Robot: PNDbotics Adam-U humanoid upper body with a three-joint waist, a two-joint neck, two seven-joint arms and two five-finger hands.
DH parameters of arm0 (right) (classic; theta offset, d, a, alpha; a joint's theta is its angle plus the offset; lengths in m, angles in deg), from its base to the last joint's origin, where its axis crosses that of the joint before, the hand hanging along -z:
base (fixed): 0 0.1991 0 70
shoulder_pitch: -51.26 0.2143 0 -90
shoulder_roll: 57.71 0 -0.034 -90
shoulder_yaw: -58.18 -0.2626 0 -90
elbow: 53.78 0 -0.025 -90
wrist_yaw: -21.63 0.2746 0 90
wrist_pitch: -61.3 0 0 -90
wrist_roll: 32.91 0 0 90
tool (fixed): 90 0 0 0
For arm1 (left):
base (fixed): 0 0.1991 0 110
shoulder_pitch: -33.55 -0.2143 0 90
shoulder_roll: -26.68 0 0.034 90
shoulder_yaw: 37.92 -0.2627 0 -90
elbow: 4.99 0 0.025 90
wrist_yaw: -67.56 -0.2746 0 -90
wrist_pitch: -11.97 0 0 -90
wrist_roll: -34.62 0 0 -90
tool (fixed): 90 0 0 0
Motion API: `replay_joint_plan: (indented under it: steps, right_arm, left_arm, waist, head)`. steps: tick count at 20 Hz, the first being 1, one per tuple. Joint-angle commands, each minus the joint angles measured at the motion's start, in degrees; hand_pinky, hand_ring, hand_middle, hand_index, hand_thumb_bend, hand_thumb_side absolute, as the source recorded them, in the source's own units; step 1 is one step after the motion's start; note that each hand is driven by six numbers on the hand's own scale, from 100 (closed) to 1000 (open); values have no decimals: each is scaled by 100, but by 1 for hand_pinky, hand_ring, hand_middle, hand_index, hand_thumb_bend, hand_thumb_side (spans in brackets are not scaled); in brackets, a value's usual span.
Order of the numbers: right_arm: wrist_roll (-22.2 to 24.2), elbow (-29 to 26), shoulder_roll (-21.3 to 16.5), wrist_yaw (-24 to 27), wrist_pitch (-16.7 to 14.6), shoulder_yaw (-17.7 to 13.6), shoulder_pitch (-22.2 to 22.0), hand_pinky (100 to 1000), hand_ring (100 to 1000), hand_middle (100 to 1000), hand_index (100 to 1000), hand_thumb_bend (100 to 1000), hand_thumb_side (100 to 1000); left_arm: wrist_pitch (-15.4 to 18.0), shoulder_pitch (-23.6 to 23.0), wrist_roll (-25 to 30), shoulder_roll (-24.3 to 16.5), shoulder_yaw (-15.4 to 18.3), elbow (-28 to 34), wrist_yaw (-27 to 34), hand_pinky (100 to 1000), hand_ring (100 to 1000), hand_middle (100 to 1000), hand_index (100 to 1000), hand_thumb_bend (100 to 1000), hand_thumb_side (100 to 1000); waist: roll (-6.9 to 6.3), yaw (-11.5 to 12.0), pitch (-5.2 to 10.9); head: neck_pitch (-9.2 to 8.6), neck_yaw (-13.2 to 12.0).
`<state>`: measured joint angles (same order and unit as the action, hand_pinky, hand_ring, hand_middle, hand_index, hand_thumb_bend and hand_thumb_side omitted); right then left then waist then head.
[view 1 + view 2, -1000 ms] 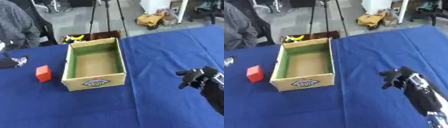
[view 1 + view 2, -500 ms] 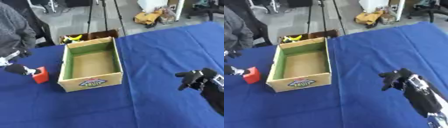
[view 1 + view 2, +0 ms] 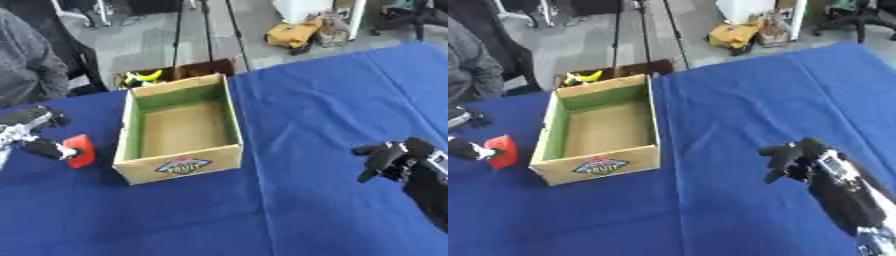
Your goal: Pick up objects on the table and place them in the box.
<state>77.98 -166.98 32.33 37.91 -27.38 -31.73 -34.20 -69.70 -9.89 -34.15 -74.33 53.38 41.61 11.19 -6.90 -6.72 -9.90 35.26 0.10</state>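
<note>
The left hand (image 3: 39, 145) sits at the left edge of the tabletop (image 3: 332, 100), a dark finger touching the left side of the red block (image 3: 80, 150); whether its fingers have curled round the block or only meet it I cannot tell. The block stands just beside the left wall of the cardboard box (image 3: 181, 129), so the coming move looks to turn on a short carry rightward over that wall into the empty green-lined interior. The box is nearly square, its labelled front wall nearest the robot. The right hand (image 3: 796, 159) hangs well apart over bare blue cloth at the lower right, fingers loosely curled and holding nothing, so the left hand is far nearer. Beyond the far edge lie a grey floor, a small box with something yellow (image 3: 144, 76), and tripod legs (image 3: 179, 30).
</note>
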Motion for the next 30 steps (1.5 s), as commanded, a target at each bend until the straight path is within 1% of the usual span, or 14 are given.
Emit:
replay_joint_plan:
  steps: [1, 3, 7, 10, 14, 16, 19, 22, 23, 25, 27, 28, 29, 30]
  right_arm:
    - [21, -66, -119, 0, -8, 5, 57, 577, 828, 539, 547, 100, 858]
    - [23, -68, -120, -7, -10, 5, 58, 577, 828, 539, 547, 100, 859]
    - [30, -67, -118, -16, -8, 9, 71, 577, 828, 539, 547, 100, 861]
    - [31, -64, -115, -30, -7, 7, 73, 577, 829, 539, 547, 100, 863]
    - [34, -65, -114, -41, -10, 7, 77, 577, 829, 540, 547, 100, 864]
    - [36, -61, -112, -45, -8, 8, 77, 577, 829, 540, 547, 100, 864]
    - [38, -58, -109, -44, -6, 9, 87, 577, 829, 540, 547, 100, 864]
    - [43, -59, -107, -50, -8, 8, 85, 578, 829, 540, 547, 100, 866]
    - [40, -60, -106, -51, -9, 6, 85, 578, 829, 540, 547, 100, 866]
    - [40, -60, -105, -49, -10, 7, 89, 578, 830, 540, 547, 100, 867]
    - [44, -57, -101, -51, -5, 8, 94, 578, 830, 541, 547, 100, 868]
    - [46, -56, -99, -53, -4, 8, 96, 578, 830, 541, 547, 100, 868]
    - [47, -56, -99, -56, -4, 7, 96, 578, 830, 541, 547, 100, 869]
    - [46, -56, -98, -60, -5, 4, 96, 578, 830, 541, 547, 100, 869]
  left_arm:
    - [-3, 72, -119, -91, 51, -59, 43, 702, 794, 718, 838, 515, 373]
    - [7, 60, -84, -72, 32, -109, 49, 706, 796, 707, 839, 516, 383]
    - [-7, 37, -27, -41, 27, -152, 53, 701, 760, 698, 836, 498, 380]
    - [-90, 16, -189, -33, 38, -141, 29, 694, 754, 692, 824, 482, 354]
    - [-221, 11, -521, -30, 46, -124, -62, 695, 761, 703, 825, 466, 341]
    - [-230, 10, -570, -28, 35, -139, -73, 687, 753, 693, 824, 449, 340]
    - [-219, -8, -462, -12, 14, -198, -51, 681, 733, 680, 821, 435, 346]
    - [-215, -22, -207, -5, -1, -258, -29, 680, 695, 674, 816, 424, 360]
    - [-218, -23, -123, -6, -1, -264, -24, 680, 695, 674, 816, 424, 360]
    - [-235, -30, 4, -1, 1, -264, -15, 667, 666, 658, 809, 407, 351]
    - [-263, -41, 43, 15, 6, -252, -2, 635, 627, 625, 794, 376, 325]
    - [-284, -49, 27, 25, 10, -248, 6, 587, 582, 592, 776, 325, 286]
    - [-310, -55, -10, 33, 12, -245, 15, 564, 562, 572, 758, 264, 251]
    - [-346, -59, -78, 41, 22, -239, 33, 517, 518, 526, 715, 100, 175]
  waist:
    - [38, -6, 58]
    - [36, -15, 48]
    - [29, -26, 31]
    - [20, -31, 18]
    - [17, -36, 8]
    - [14, -36, 8]
    - [13, -38, 5]
    - [17, -46, -3]
    - [18, -48, -5]
    - [18, -48, -8]
    - [16, -43, -13]
    - [16, -40, -16]
    - [16, -38, -19]
    - [18, -37, -22]
  head:
    - [12, -22]
    - [16, -26]
    - [11, -20]
    - [9, -14]
    - [15, -8]
    - [17, -13]
    - [14, -4]
    - [11, -3]
    - [10, -3]
    - [8, 4]
    - [7, 13]
    - [7, 17]
    - [8, 21]
    - [9, 25]
